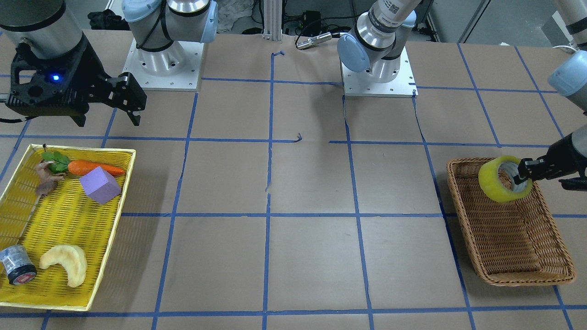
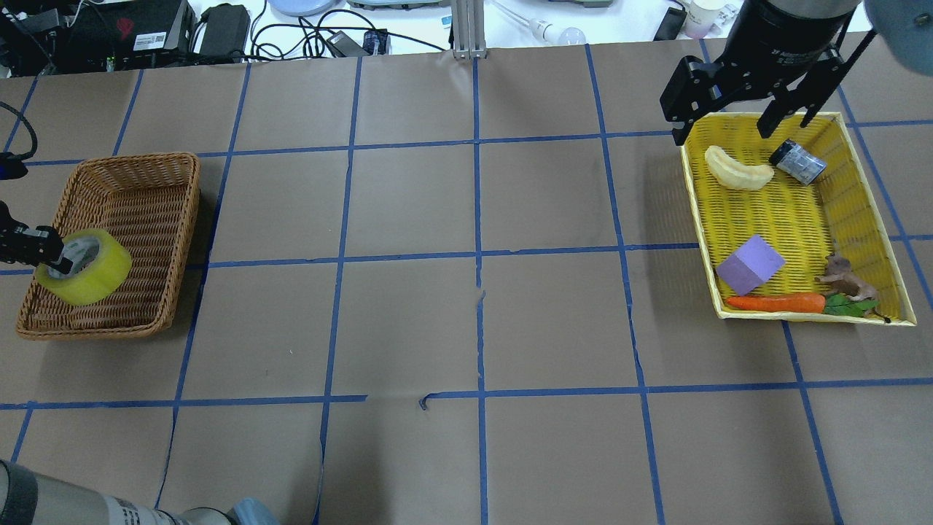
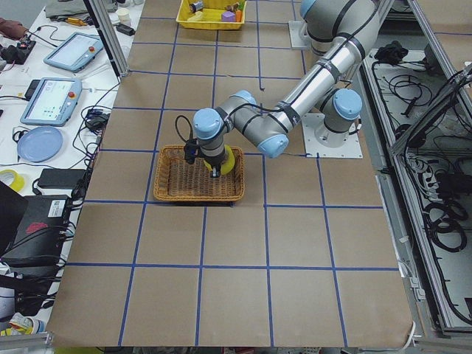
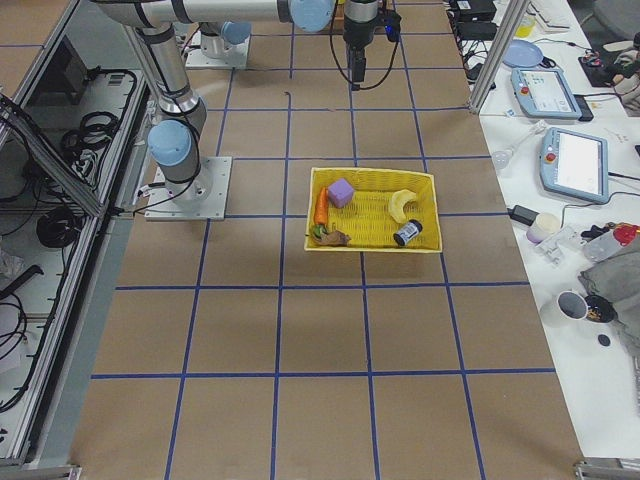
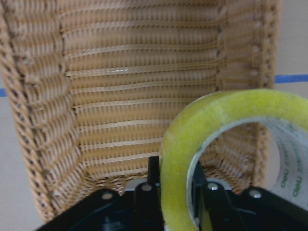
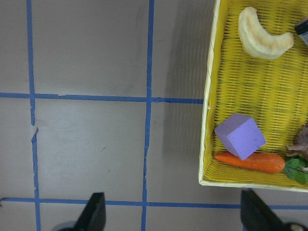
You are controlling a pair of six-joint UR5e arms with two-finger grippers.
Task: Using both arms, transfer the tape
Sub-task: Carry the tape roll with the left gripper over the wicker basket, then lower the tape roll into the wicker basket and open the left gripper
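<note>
The tape [image 1: 497, 183], a yellowish roll with a pale core, hangs tilted over the near end of the brown wicker basket [image 1: 509, 256]. My left gripper [image 1: 523, 176] is shut on the roll's wall, with one finger inside the ring and one outside. The overhead view shows the tape [image 2: 95, 275], left gripper [image 2: 62, 255] and basket [image 2: 109, 321] the same way. In the left wrist view the tape [image 5: 216, 125] fills the lower right above the basket floor [image 5: 130, 96]. My right gripper [image 1: 107, 112] is open and empty, high over the yellow tray's far end [image 2: 721, 131].
The yellow tray [image 2: 794, 219] holds a pale crescent toy [image 2: 738, 171], a small grey cylinder [image 2: 798, 162], a purple cube [image 2: 751, 264], a carrot [image 2: 776, 302] and a brown figure [image 2: 845, 281]. Blue tape lines grid the brown table. Both arm bases [image 1: 163, 64] stand at the table's robot side.
</note>
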